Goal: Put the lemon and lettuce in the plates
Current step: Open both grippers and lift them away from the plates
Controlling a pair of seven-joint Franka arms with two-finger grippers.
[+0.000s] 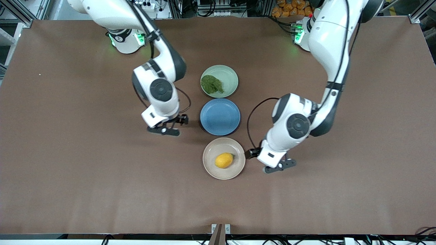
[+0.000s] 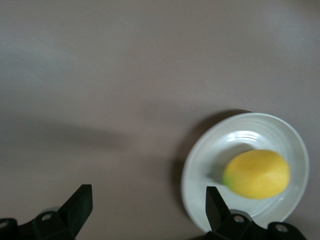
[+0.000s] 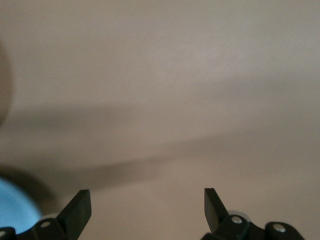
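Note:
The yellow lemon point(image 1: 223, 160) lies in the beige plate point(image 1: 213, 151), the plate nearest the front camera. The dark green lettuce point(image 1: 211, 84) lies in the mint green plate point(image 1: 227, 75), the plate farthest from the camera. My left gripper point(image 1: 280, 166) hangs open and holds nothing, over bare table beside the beige plate, toward the left arm's end. The left wrist view shows the lemon point(image 2: 257, 173) on that plate point(image 2: 200, 165), off to one side of the open left gripper point(image 2: 149, 200). My right gripper point(image 1: 169, 126) is open and holds nothing, over bare table beside the blue plate; in its own view the right gripper point(image 3: 147, 202) shows only table between the fingers.
A blue plate point(image 1: 220, 116) with nothing in it sits between the two other plates, and its edge point(image 3: 12, 210) shows in the right wrist view. The three plates form a row down the middle of the brown table point(image 1: 68, 170).

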